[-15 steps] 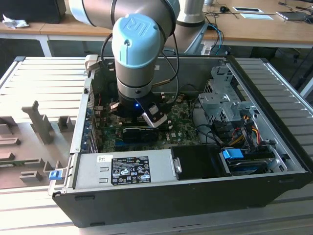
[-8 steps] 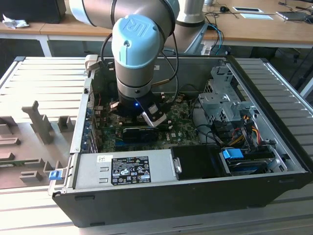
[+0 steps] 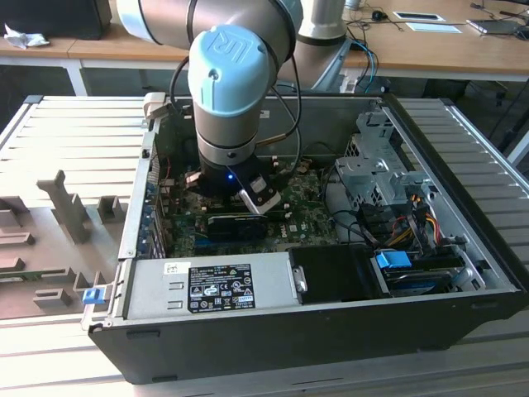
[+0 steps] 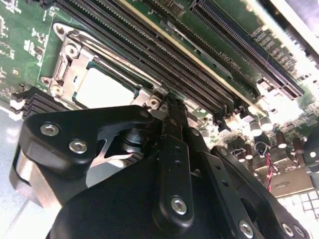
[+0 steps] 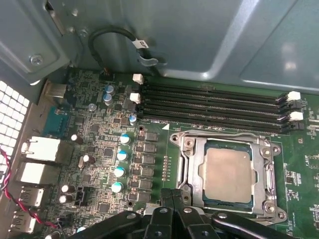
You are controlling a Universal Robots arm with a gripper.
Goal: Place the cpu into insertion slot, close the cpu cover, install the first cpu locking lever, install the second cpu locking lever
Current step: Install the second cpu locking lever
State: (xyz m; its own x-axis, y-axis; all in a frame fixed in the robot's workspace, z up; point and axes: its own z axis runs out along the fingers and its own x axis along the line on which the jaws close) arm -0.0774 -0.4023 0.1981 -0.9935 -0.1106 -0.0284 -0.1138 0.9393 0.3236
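The power supply (image 3: 207, 285), along the near edge of the open computer case (image 3: 463, 240) toward the exterior view's left, carries 1 black label (image 3: 221, 288) with white print and 1 small white sticker (image 3: 177, 268). In the first wrist view a white tag (image 5: 141, 45) on a black cable also bears print too small to make out.

The cpu (image 5: 227, 174) is a flat square chip with a pale silvery-beige face. It lies level in the insertion slot, which is hidden beneath it. The cpu cover (image 5: 193, 167), a dull silver frame, lies flat around it, the chip's face showing through the square cut-out. Both wrist views show this.

The gripper (image 5: 172, 199) sits just beside 1 edge of the cover. Its black fingers (image 5: 164, 196) are drawn narrow, tips together, with nothing seen between them. 4 long black memory slots (image 5: 209, 107) run along the far side of the cover from the gripper. In the exterior view the arm (image 3: 235, 74) reaches down into the case.
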